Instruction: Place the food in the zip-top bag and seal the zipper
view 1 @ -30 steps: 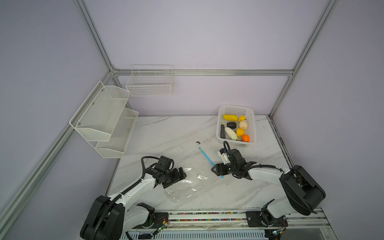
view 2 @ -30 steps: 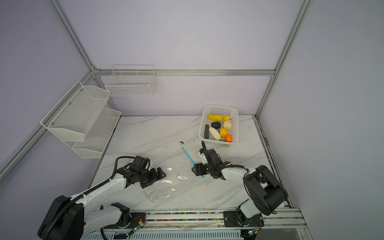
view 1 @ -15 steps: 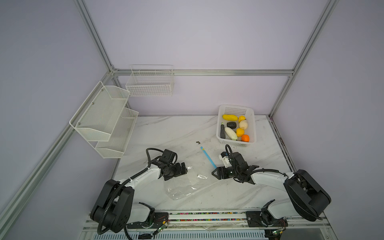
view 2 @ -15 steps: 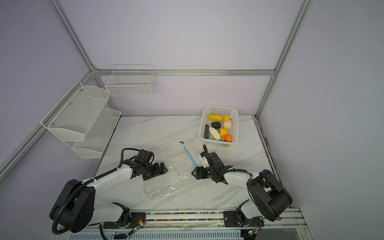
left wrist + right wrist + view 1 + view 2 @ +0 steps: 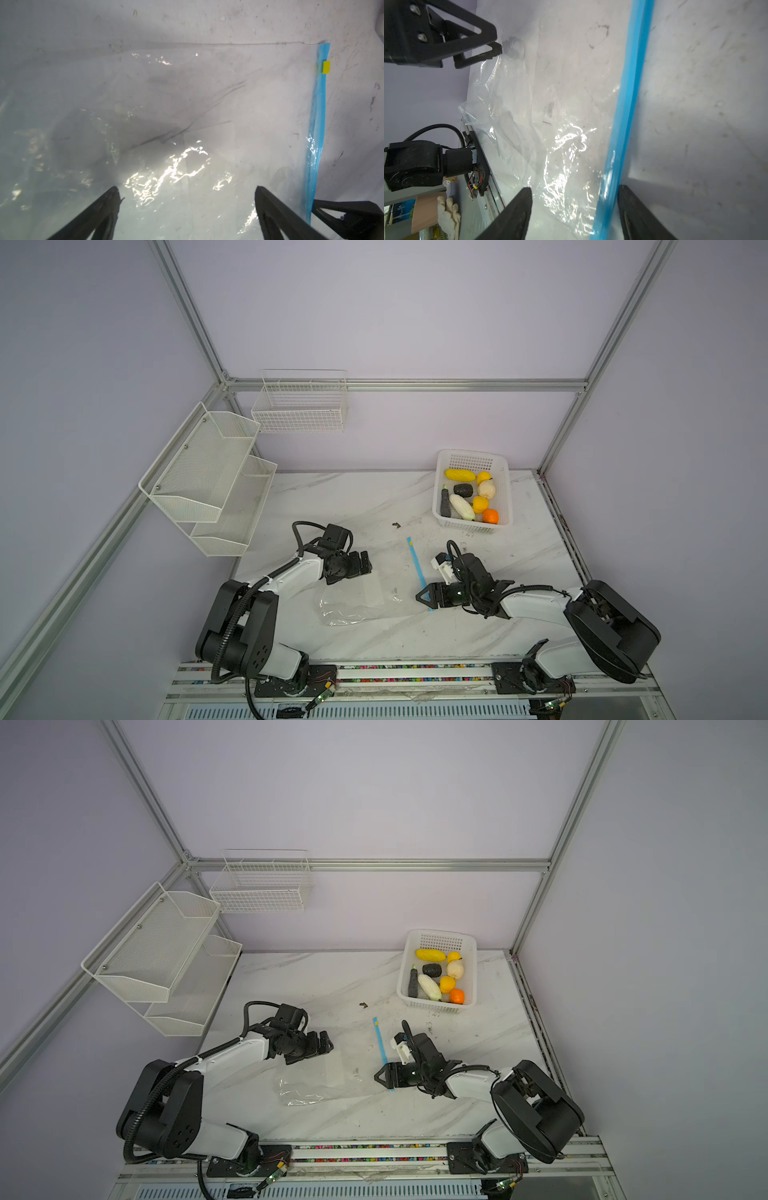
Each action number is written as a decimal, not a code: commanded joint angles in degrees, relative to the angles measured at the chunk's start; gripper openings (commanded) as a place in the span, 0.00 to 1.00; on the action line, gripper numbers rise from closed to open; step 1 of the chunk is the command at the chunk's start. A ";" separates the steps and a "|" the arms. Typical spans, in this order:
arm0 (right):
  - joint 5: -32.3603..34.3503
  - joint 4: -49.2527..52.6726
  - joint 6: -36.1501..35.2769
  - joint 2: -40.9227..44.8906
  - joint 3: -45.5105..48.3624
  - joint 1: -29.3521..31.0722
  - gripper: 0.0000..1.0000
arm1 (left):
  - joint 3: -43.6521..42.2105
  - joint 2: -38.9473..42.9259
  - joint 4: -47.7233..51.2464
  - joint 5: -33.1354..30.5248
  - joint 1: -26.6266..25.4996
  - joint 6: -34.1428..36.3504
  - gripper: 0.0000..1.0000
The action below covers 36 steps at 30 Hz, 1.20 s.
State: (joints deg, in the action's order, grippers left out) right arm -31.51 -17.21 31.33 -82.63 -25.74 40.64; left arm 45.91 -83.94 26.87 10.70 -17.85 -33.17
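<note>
We see both arms (image 5: 291,576) built of white links and black joints, with ribbed black cables (image 5: 436,126) and black tapered fingers (image 5: 517,216).

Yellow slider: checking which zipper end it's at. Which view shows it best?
Left wrist: the yellow slider is large and sharp near one zipper end. Both top views show a tiny speck; right wrist shows none.
</note>
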 commanded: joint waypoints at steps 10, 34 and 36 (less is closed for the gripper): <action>3.06 0.95 4.23 -0.42 -2.16 3.39 0.61 | 6.75 8.62 5.57 1.16 -3.03 2.07 0.99; -3.59 -5.53 5.65 -4.48 -2.52 -4.32 0.37 | -2.08 -2.83 -16.65 13.99 -9.33 -4.10 0.77; -3.79 -5.77 5.50 -5.20 -2.72 -4.38 0.37 | -2.51 -3.65 -17.24 14.00 -9.33 -4.01 0.76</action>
State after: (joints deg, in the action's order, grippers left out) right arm -33.69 -20.60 36.45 -86.65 -28.95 36.62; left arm 45.89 -87.22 13.06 22.83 -27.07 -36.88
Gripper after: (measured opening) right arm 0.372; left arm 0.761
